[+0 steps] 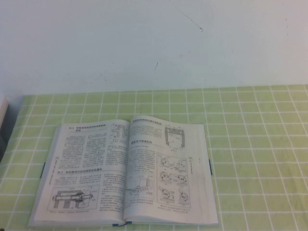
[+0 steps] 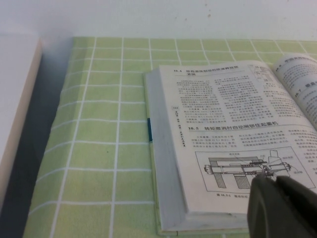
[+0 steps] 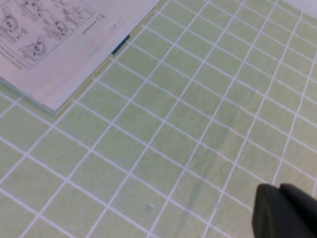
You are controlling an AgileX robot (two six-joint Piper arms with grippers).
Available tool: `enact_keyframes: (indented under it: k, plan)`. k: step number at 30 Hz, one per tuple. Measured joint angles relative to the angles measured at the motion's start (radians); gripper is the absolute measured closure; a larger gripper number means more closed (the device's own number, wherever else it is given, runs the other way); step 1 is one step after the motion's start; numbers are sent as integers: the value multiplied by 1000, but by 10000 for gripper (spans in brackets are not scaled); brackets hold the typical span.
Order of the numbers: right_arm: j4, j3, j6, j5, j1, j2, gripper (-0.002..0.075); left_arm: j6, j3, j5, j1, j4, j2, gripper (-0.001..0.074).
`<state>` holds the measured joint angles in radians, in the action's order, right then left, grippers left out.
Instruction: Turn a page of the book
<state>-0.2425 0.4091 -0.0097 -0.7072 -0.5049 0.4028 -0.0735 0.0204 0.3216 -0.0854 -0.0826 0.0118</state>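
The book (image 1: 166, 166) lies open and flat on the green checked cloth, near the table's front edge. The page (image 1: 86, 163) is the top leaf on its left half, showing text blocks and a long machine drawing; its other face is hidden. The right-hand leaf shows sketches in a grid. No arm shows in the high view. In the left wrist view my left gripper (image 2: 272, 179) is shut and empty, held well above the table, short of the book's near edge. My right gripper (image 3: 277, 189) is shut and empty over bare cloth, to the right of the book (image 3: 74, 59).
The green checked cloth (image 1: 260, 144) covers the table up to a white wall. A white box-like object (image 2: 15, 99) stands off the table's left edge, with a dark gap between them. Blue cover edges (image 2: 150, 130) show at the book's sides.
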Motion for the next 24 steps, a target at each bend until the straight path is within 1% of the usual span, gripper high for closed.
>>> enact_keyframes:
  k: [8, 24]
  plan:
    - [0, 0, 0, 0, 0, 0, 729, -46, -1, 3, 0, 9, 0, 738]
    - [0, 0, 0, -1, 0, 0, 729, -51, -2, 9, 21, 27, 0, 738]
